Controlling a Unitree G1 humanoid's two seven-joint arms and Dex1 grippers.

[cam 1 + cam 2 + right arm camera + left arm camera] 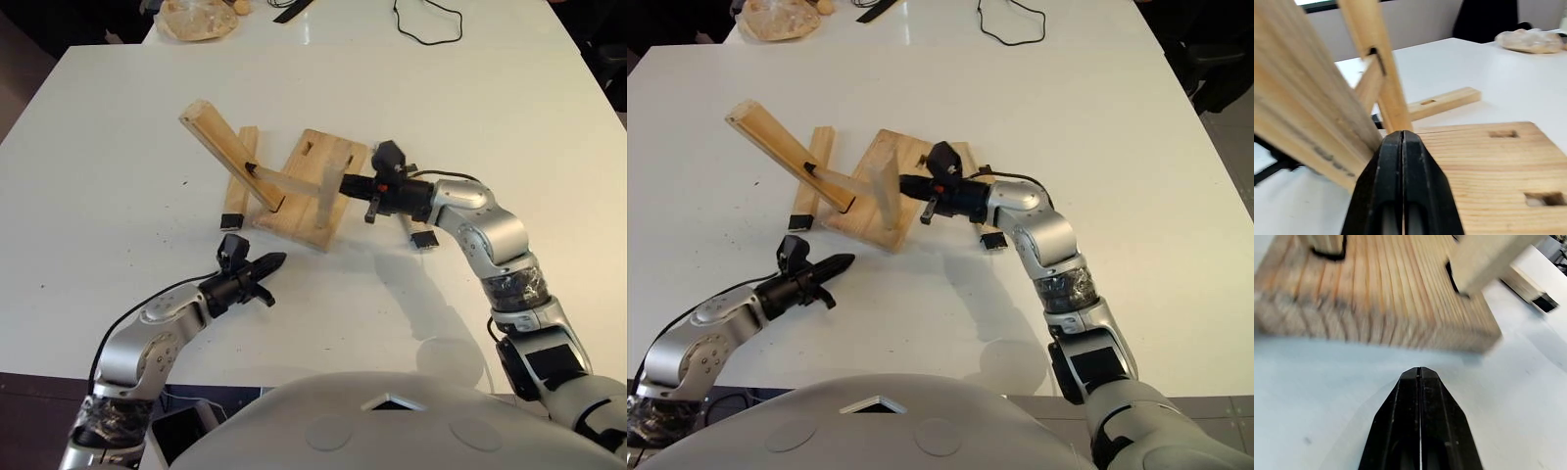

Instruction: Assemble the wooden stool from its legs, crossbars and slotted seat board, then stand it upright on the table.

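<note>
The stool looks roughly half built: the seat board [312,157], with joined legs [220,144] slotted in, lies on the surface at the right gripper [345,183], which is pinched closed and empty like the left gripper [279,260] just short of it, while a loose leg [238,191] beyond it still needs fitting.

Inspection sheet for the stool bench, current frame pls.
Surface: white table.
Job's things: seat board lying flat; tilted leg and upright leg slotted in, crossbar between them; loose leg beside the board; another wooden piece by the right arm.
Clutter: plastic bag at the far edge.
Grippers: left gripper shut, short of the board; right gripper shut, tip at the upright leg.
Cables: black cable, far edge.
Surroundings: dark floor.
</note>
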